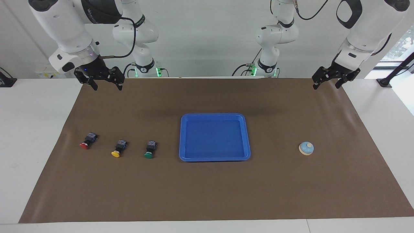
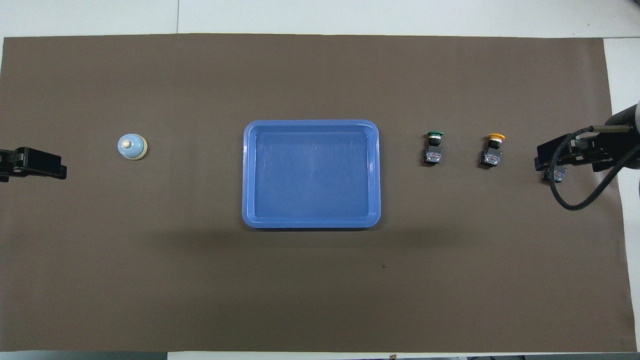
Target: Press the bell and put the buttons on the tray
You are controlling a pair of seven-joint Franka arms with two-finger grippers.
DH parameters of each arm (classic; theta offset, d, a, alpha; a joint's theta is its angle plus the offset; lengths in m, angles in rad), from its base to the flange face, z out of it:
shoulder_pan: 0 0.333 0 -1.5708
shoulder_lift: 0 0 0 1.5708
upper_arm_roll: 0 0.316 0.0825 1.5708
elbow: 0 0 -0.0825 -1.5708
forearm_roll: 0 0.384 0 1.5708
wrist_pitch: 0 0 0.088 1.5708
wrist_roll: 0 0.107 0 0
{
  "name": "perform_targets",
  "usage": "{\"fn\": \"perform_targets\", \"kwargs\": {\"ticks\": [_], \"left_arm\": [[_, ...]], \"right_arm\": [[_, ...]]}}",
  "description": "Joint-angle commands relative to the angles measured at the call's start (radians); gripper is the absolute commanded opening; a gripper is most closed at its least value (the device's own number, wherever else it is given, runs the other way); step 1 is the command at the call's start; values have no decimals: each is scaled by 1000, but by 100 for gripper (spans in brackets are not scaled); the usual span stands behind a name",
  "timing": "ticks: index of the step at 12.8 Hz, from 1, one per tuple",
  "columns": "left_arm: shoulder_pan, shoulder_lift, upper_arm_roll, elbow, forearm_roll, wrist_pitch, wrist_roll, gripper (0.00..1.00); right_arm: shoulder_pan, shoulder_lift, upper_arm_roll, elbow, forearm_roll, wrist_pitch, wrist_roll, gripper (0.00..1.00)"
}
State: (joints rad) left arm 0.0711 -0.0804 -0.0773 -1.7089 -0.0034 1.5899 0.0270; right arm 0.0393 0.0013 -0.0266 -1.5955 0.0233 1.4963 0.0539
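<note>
Bell (image 1: 306,148) untouched toward left arm's end, left end effector (image 1: 327,82) and right end effector (image 1: 106,83) raised, well apart, spread, empty.

Overhead view: the right gripper (image 2: 555,161) hides most of the red button (image 2: 560,175), at the tray's (image 2: 311,224) 3 o'clock. The left gripper (image 2: 35,164) is cut off by the frame edge.

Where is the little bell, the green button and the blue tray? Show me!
bell (image 1: 306,148): facing view, on its light-blue dome.
green button (image 1: 149,155): facing view, on its round green cap.
blue tray (image 2: 311,223): overhead view, on the raised rim nearest the robots.
</note>
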Motion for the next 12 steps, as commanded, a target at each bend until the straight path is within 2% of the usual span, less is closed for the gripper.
{"fn": "perform_targets", "kwargs": {"ticks": [1,7,8,9,10,11,12], "left_arm": [[-10,1,2,12,-12,-14,2,100],[3,5,4,-5,-3,62,10,100],[3,13,4,-6,-1,64,10,95],[4,20,4,-8,-3,73,11,66],[4,40,4,-11,-3,97,13,27],[3,60,4,-15,-3,119,13,0],[3,88,4,-15,-3,134,11,0]], "right_arm": [[-22,-11,16,-4,15,-8,-12,100],[-19,-11,16,-4,15,-10,-16,100],[-19,-11,16,-4,15,-10,-16,100],[-21,-11,16,-4,15,-8,-16,100],[-22,-11,16,-4,15,-10,-16,100],[-22,-11,16,-4,15,-10,-16,100],[-22,-11,16,-4,17,-8,-16,100]]}}
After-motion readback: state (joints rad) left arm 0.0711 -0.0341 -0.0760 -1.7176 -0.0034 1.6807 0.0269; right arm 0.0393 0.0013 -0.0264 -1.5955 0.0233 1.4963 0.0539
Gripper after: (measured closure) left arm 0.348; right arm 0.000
